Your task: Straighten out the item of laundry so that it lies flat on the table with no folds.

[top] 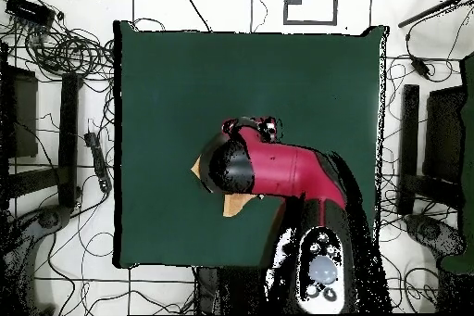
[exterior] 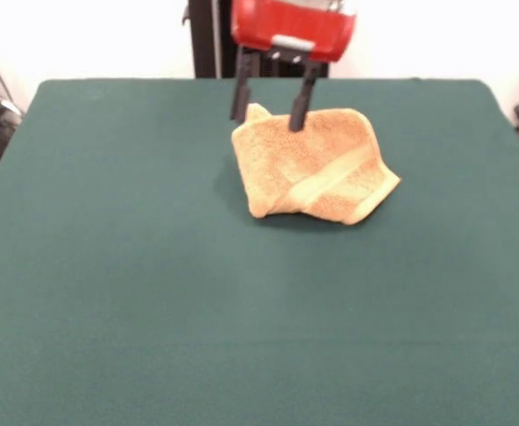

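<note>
The orange-tan towel (exterior: 317,169) lies crumpled and folded over itself on the green table (exterior: 108,284), a little beyond its middle. A pale border band runs diagonally across it. My gripper (exterior: 266,121) hangs over the towel's far edge, open. One of its dark fingers (exterior: 239,93) is left of the towel's raised far corner and the other hangs above the cloth. In the overhead view the red arm (top: 287,173) covers most of the towel, and only small parts of it (top: 237,205) stick out. The gripper itself is partly visible there.
The table (top: 185,81) spreads wide around the towel on all sides. Cables (top: 56,48) and stands lie on the floor beyond the table's edges. The robot's pedestal (exterior: 208,40) stands at the far side.
</note>
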### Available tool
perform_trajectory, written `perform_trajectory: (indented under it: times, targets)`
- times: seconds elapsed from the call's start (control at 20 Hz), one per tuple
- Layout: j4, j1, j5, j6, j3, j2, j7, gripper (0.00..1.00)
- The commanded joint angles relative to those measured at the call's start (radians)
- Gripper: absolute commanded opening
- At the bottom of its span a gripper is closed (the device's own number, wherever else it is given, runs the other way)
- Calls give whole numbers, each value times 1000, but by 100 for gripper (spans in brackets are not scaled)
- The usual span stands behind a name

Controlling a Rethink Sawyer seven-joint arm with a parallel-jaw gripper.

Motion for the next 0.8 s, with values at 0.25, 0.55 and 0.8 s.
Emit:
perform_trajectory:
  times: [0.25,0.55,0.8]
  targets:
    - [217,63,58,103,39,25,222,100]
    - [252,94,59,36,23,70,245,100]
    - [267,126,49,-4,7,99,252,100]
